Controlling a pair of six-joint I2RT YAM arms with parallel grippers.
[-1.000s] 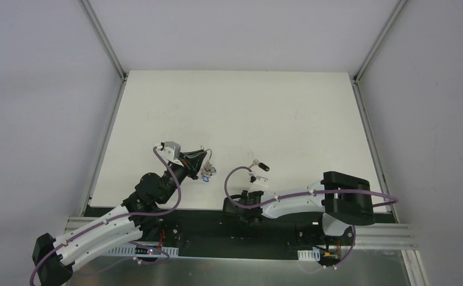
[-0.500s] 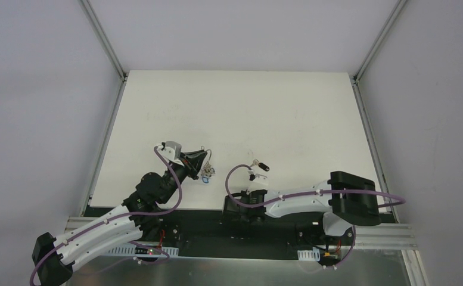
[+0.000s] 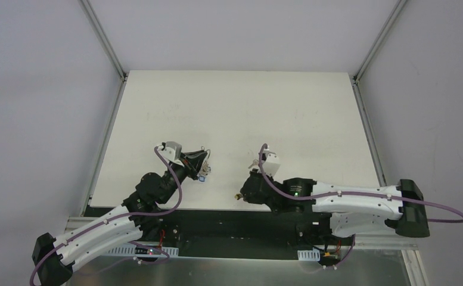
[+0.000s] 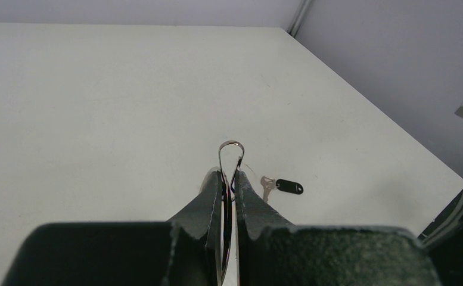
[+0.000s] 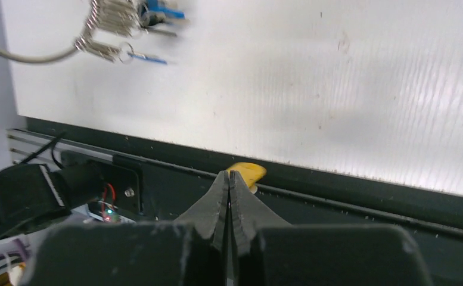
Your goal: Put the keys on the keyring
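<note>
My left gripper [image 3: 203,163] [image 4: 229,180] is shut on the keyring [image 4: 230,156], a thin silver wire loop that sticks out past the fingertips. Its bunch of silver keys and blue tags [image 3: 205,174] hangs below. It also shows in the right wrist view [image 5: 117,18]. A key with a black head cover [image 4: 289,186] lies on the white table to the right of the ring; in the top view the right arm hides its head cover. My right gripper [image 3: 240,195] [image 5: 229,176] is shut on the key with the yellow head cover [image 5: 248,173], held over the table's near edge.
The white table [image 3: 241,113] has metal rails along its left and right sides. A black strip and the arm bases [image 3: 205,229] run along the near edge. Electronics with a lit LED [image 5: 105,210] sit below the right gripper.
The right arm has swung its elbow out to the right and its wrist has turned, so the gripper now points left near the table's near edge. The left arm has barely moved.
</note>
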